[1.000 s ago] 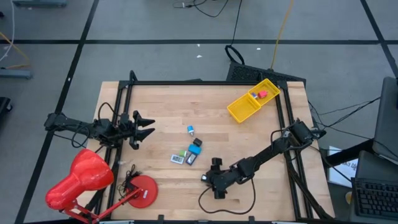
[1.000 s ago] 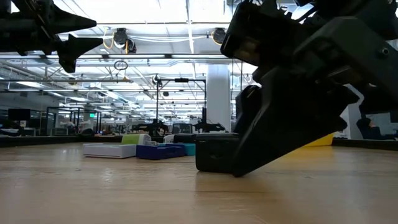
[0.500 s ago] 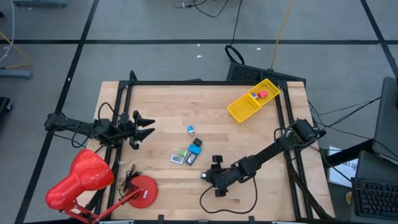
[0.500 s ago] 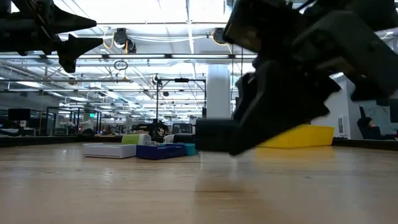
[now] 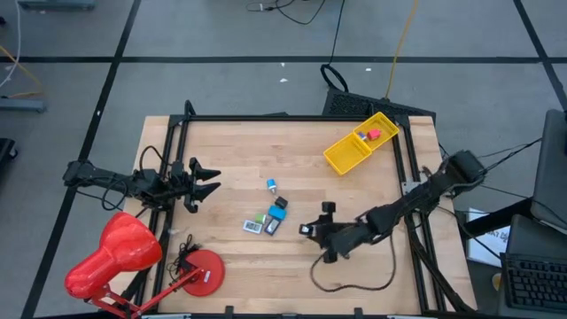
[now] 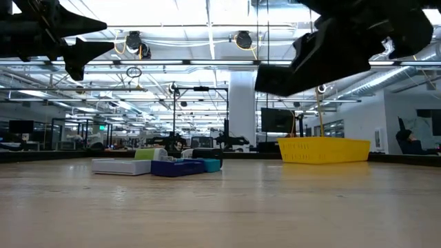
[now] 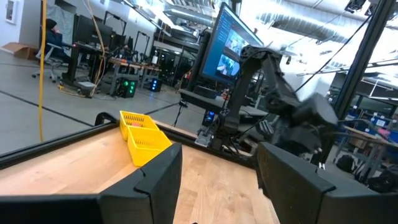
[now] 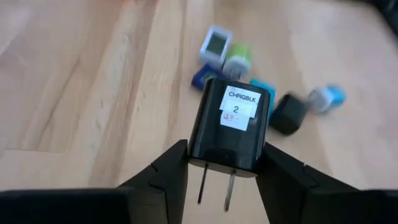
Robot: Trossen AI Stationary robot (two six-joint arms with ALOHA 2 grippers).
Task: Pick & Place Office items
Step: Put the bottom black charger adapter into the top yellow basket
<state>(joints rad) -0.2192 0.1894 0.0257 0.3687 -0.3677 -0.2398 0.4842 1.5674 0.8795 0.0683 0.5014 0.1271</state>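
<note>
My right gripper (image 8: 227, 165) hangs above the tabletop's near middle, arm stretched low in from the right edge, jaws clamped on a black charger (image 8: 231, 124). My left gripper (image 5: 208, 181) waits at the left edge, jaws apart

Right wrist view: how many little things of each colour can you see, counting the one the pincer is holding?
Black: 2, the charger in the right pincer and a black cube
Blue: 2, a dark blue piece and a light blue piece
Teal: 1, a teal piece
Green: 1, a green piece
White-grey: 1, a white-grey piece
Total: 7
</note>
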